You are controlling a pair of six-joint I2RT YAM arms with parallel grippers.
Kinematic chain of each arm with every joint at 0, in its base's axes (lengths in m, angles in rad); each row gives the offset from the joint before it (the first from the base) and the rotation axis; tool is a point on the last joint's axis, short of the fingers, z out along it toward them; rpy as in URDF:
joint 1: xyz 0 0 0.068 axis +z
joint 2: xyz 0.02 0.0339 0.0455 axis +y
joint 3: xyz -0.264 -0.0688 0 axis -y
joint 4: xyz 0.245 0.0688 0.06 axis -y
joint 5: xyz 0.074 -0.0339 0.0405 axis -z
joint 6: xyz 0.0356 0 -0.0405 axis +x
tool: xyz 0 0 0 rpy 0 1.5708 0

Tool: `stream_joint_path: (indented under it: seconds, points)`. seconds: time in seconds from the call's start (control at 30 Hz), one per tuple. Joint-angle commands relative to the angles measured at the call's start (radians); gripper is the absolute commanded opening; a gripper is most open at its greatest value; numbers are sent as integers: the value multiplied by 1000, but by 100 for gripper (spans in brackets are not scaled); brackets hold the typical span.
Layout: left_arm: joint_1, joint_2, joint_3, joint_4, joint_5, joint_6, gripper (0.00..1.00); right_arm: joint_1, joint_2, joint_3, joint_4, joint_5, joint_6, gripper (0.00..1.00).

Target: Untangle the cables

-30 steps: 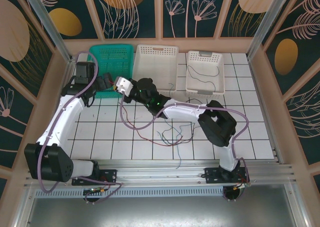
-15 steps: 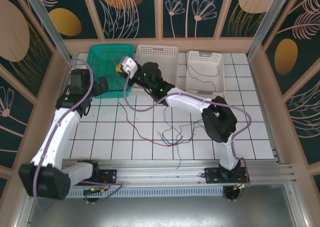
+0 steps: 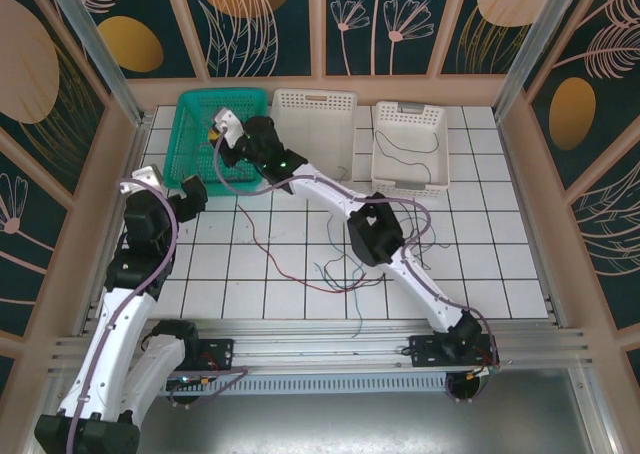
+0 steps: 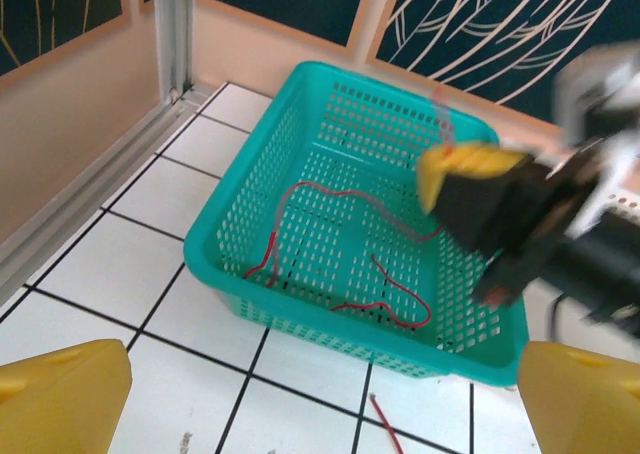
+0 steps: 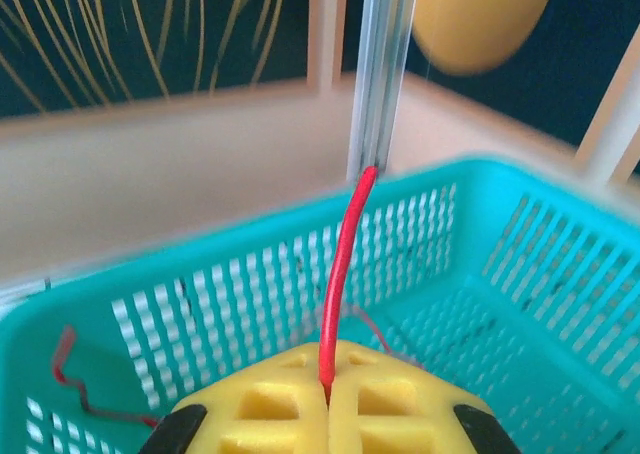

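The right gripper [image 5: 327,394] clamps a red cable [image 5: 343,264] above the green basket [image 4: 230,274] at far left, the left gripper [image 4: 320,402] hovers spread apart beside it, and no slack trails toward the tangle [image 3: 345,269] on the counter [image 3: 480,264] to drag the cable back out on release.

Counts across the tabletop [image 3: 500,254]
One teal basket [image 3: 225,94], two white baskets [image 3: 315,95] right of it and two arms [image 3: 130,264] are showing; cables [image 3: 340,269] near it are lying uncountably tangled.

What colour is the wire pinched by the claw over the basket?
The wire is red, clearest in the right wrist view.
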Motion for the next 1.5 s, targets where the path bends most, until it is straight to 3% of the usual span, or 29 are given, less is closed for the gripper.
stream_joint_path:
  seconds: [0.0, 0.43, 0.77, 0.97, 1.17, 1.47]
  points:
    - [-4, 8, -4, 60, 13, -13, 99, 12, 36, 61, -90, 16, 53, 0]
    - [-3, 4, -3, 62, 31, -14, 99, 3, 30, 94, -218, 60, 94, 1]
    - [-3, 7, -6, 58, 34, -12, 99, 4, -40, 91, -261, 49, 121, 45]
    - [-5, 5, -6, 57, 34, -9, 98, 6, -142, 91, -256, 46, 111, 60]
    - [-5, 7, -6, 55, 35, -10, 99, 11, -252, 93, -248, 101, 43, 71]
    - [-14, 37, -7, 59, 110, 1, 98, 17, -446, 62, -489, 100, 62, 72]
